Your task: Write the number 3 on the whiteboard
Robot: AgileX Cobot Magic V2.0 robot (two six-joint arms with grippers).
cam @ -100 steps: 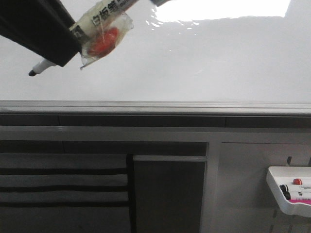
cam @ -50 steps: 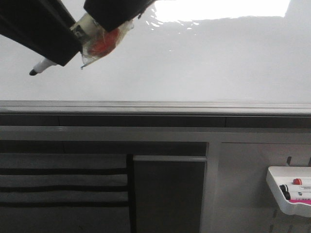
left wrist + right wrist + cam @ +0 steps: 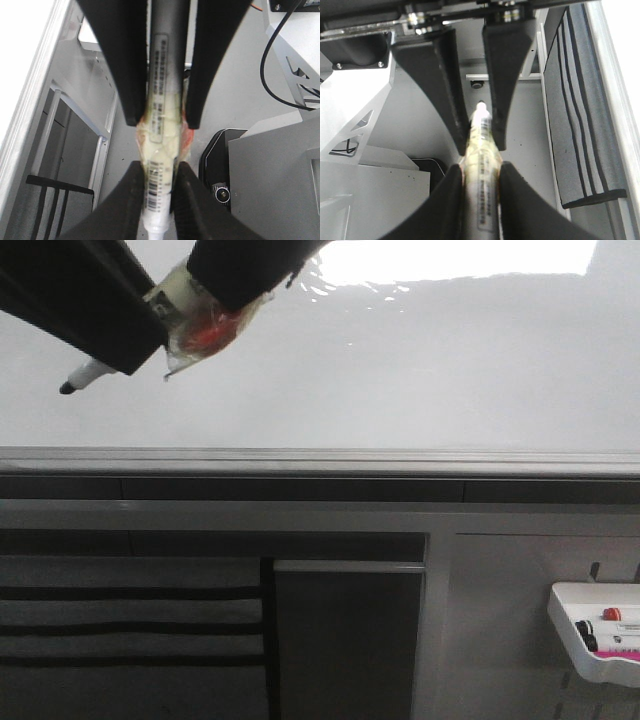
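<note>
The whiteboard (image 3: 430, 370) fills the upper front view, glossy with a bright light patch; the number 3 is out of view. A marker (image 3: 88, 374) with a black tip points down-left over the board's left part. Its barrel is wrapped in yellowish tape with an orange scrap. My left gripper (image 3: 135, 350) is shut on the marker (image 3: 160, 165) near the tip end, the left gripper (image 3: 159, 185) pressing both sides. My right gripper (image 3: 215, 290) is shut on the back end of the marker (image 3: 481, 165), the right gripper (image 3: 481, 190) facing the left one's fingers (image 3: 502, 75).
A grey metal edge strip (image 3: 320, 455) runs along the board's lower side. Below it are a dark panel (image 3: 348, 640) and a striped grey panel (image 3: 130, 630). A small white tray (image 3: 590, 640) with markers hangs at the lower right.
The right gripper has come in from the top edge and closed over the marker's labelled back end. The left gripper and the marker tip have hardly moved.
</note>
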